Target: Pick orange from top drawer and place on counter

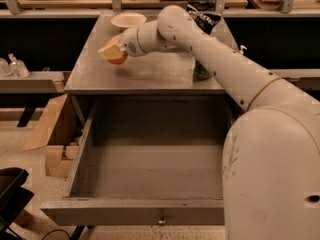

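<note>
**A:** Where's the orange right now?

**B:** It's in the gripper. The tan fingers are clamped on it from the side, and only its lower curve shows beneath them. It hangs over the counter, towards the left edge as the camera sees it. The pale bowl stands a little behind it.

**A:** And the top drawer?

**B:** Pulled wide open below the counter's front edge, with nothing showing inside.

**A:** So which way does the fruit have to go?

**B:** Straight down, I'd say. The grey top lies directly under the orange with very little gap — I can't tell whether it already touches. No sideways travel looks needed, since it's well inside the edge and clear of the bowl.

**A:** Anything nearby to worry about?

**B:** The green can stands well apart, half hidden behind the arm. The real risk is that a round fruit rolls once freed — and the left edge is the nearer one. I'd want it resting on the wood before the fingers let go.
</note>
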{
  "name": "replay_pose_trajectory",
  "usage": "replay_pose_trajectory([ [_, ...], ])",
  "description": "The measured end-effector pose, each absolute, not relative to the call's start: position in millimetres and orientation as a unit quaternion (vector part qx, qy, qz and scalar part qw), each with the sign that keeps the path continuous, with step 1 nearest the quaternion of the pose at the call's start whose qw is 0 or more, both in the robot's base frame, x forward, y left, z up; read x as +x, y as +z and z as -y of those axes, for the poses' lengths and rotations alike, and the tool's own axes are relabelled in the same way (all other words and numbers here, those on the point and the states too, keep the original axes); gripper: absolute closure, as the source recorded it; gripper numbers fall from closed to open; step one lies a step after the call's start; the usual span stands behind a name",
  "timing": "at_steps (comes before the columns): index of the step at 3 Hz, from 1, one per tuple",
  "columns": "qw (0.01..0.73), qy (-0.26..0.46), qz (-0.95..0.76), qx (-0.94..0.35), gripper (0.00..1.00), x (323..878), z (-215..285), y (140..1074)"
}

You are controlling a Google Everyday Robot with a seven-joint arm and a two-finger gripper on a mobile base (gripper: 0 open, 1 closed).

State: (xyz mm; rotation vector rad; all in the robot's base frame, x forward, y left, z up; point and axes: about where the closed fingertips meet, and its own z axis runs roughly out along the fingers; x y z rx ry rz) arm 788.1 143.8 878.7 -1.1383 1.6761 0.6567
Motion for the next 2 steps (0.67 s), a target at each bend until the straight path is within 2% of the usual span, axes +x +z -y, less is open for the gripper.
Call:
replay_pose_trajectory([
  [1, 0.475, 0.277, -0.711, -0.438, 1.0, 801, -131, 847],
  [2, 0.475, 0.277, -0.711, -0.438, 0.75, 801, -131, 857],
])
